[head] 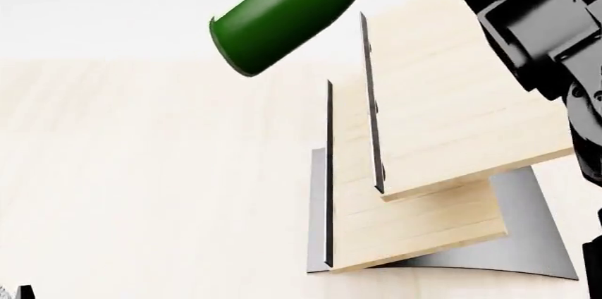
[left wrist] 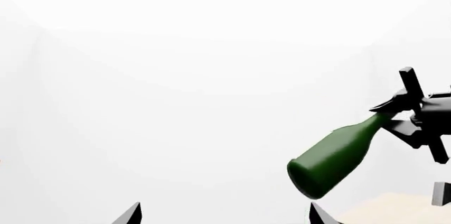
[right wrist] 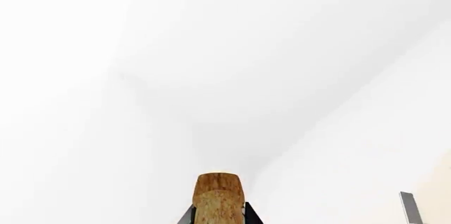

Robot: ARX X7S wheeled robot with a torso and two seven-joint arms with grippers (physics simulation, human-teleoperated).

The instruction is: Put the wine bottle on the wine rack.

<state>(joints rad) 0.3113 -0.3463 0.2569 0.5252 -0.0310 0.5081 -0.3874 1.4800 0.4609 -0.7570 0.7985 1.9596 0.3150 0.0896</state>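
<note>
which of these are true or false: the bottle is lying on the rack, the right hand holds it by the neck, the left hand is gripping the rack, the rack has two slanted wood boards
1. The wine bottle is lying on the wine rack. False: it is held tilted in the air above the rack, not touching it.
2. The right hand holds the bottle at its neck end. True: the left wrist view shows it clamped there.
3. The left hand is gripping the rack. False: its fingertips are spread apart with nothing between them.
4. The rack has two slanted light-wood boards on a dark grey base. True.
</note>
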